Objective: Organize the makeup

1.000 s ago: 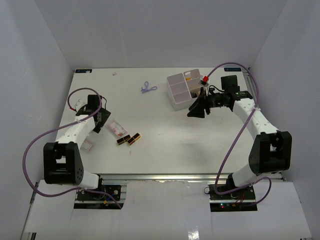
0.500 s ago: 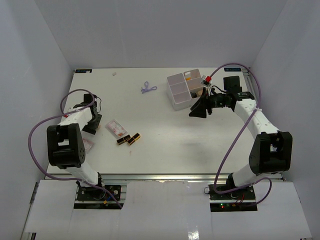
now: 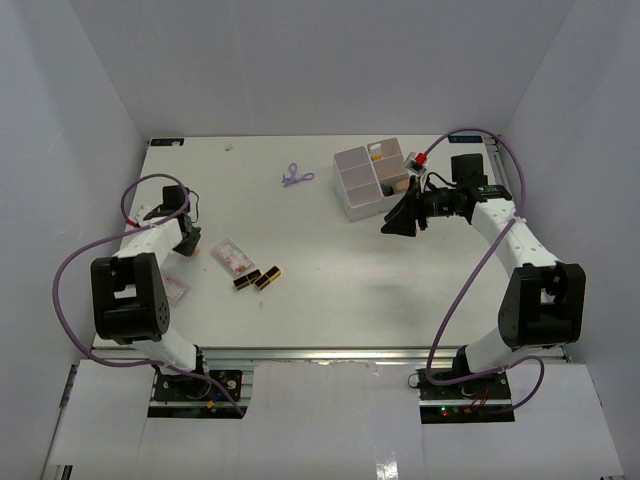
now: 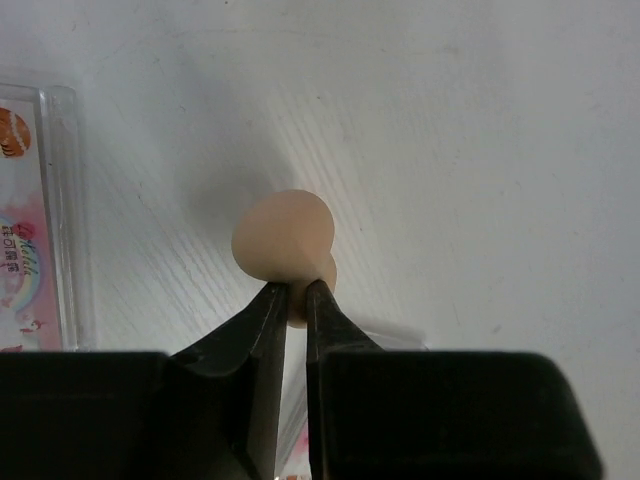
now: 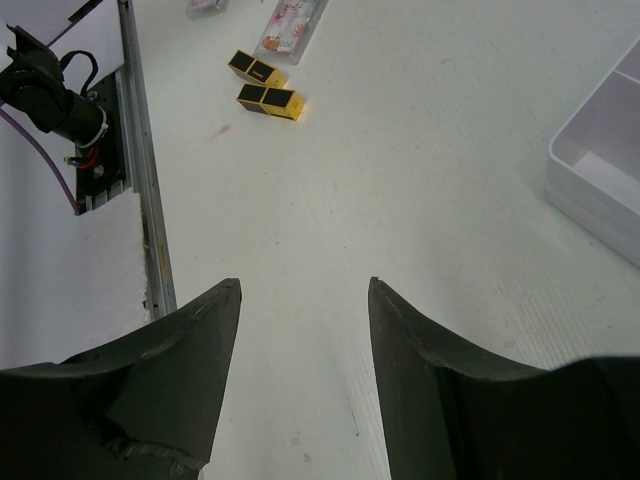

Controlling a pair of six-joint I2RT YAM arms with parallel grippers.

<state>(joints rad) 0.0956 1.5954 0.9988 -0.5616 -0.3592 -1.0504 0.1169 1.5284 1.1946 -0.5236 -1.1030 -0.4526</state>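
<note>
Over on the left, the left gripper (image 4: 295, 290) is pinched almost shut on the peach teardrop sponge (image 4: 283, 237). Its two dark fingers (image 4: 258, 335) bite the narrow end, and the round bulb bulges out past the tips, just above the white table (image 4: 480, 140). A clear pink-printed packet (image 4: 30, 220) lies flat off to the left of those fingers, not touching them. In the top view, two black-gold lipsticks (image 3: 257, 278) lie side by side to the right of the left gripper (image 3: 186, 243), apart from it and on the open table. Farther out, the lilac clip (image 3: 296, 176) sits alone, well apart from both tools. Then comes the white six-compartment box (image 3: 362, 183), with the right gripper (image 3: 400, 215) just beside its near right corner. That right gripper (image 5: 304, 300) has its jaws spread moderately wide with nothing between them, only bare table. A corner of the box (image 5: 600, 165) sits just off to its right. The lipsticks (image 5: 268, 85) lie well ahead and a little to the left of its fingers.
</note>
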